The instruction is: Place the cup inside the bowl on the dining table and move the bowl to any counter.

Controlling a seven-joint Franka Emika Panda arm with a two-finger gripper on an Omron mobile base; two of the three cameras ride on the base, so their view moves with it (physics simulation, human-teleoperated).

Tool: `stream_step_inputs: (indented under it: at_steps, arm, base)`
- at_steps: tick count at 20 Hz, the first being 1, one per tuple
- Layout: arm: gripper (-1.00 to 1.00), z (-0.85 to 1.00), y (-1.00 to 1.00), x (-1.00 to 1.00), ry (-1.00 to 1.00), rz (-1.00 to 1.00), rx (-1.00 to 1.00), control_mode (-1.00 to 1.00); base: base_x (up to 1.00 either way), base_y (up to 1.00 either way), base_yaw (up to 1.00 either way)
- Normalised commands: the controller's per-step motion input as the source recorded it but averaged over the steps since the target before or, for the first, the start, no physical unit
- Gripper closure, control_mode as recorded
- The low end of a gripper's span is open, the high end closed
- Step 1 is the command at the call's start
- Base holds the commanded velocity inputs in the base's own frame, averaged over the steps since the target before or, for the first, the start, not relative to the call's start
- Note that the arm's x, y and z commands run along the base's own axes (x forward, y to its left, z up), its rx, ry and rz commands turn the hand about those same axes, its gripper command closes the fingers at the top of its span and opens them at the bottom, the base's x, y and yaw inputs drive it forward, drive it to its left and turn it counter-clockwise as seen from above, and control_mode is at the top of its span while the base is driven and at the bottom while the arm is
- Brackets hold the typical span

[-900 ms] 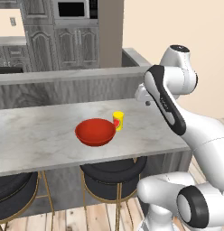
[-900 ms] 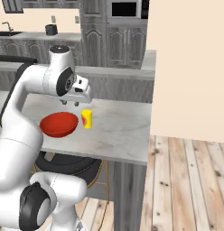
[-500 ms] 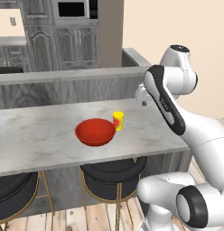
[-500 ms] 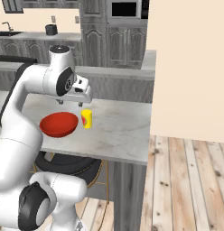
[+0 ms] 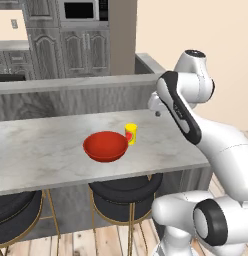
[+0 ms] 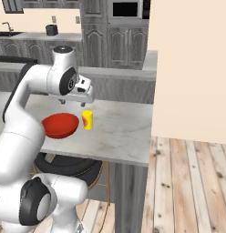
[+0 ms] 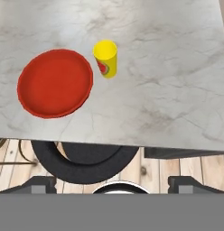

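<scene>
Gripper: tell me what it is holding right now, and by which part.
Nothing. The gripper hangs above the dining table with open jaws, clear of the cup, which stands upright beside the bowl.

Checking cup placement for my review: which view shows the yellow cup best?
The hand view: the cup seen from above, open mouth and red patch clear, just beside the bowl. Both base views show it smaller, side-on.

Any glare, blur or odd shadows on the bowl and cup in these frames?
Left base view: bowl matte, with no highlight on its side, edges sharp. Right base view: cup evenly lit, no visible shadow beneath. Hand view: flat, even light on the dining table, no blur, no glare.
</scene>
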Motion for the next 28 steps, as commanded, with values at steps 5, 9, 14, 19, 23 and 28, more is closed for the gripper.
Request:
stream_step_inputs:
  at_steps: [5, 9, 14, 19, 23, 28]
  arm:
    - [-1.0, -0.01, 0.0, 0.2, 0.0, 0.0, 0.0, -1.0]
    - [-1.0, -0.04, 0.0, 0.23, 0.0, 0.0, 0.0, -1.0]
    - [-1.0, -0.11, 0.0, 0.18, 0.0, 0.0, 0.0, -1.0]
    - [-1.0, -0.22, 0.0, 0.24, 0.0, 0.0, 0.04, -1.0]
    - [-1.0, -0.25, 0.0, 0.23, 0.0, 0.0, 0.07, -1.0]
    - [-1.0, -0.18, 0.0, 0.28, -0.01, 0.0, 0.06, -1.0]
  base:
    - [0.0, 0.0, 0.0]
    - [0.0, 0.0, 0.0]
    - [0.0, 0.0, 0.0]
    - [0.0, 0.0, 0.0]
    - [0.0, 0.0, 0.0]
    - [0.0, 0.0, 0.0]
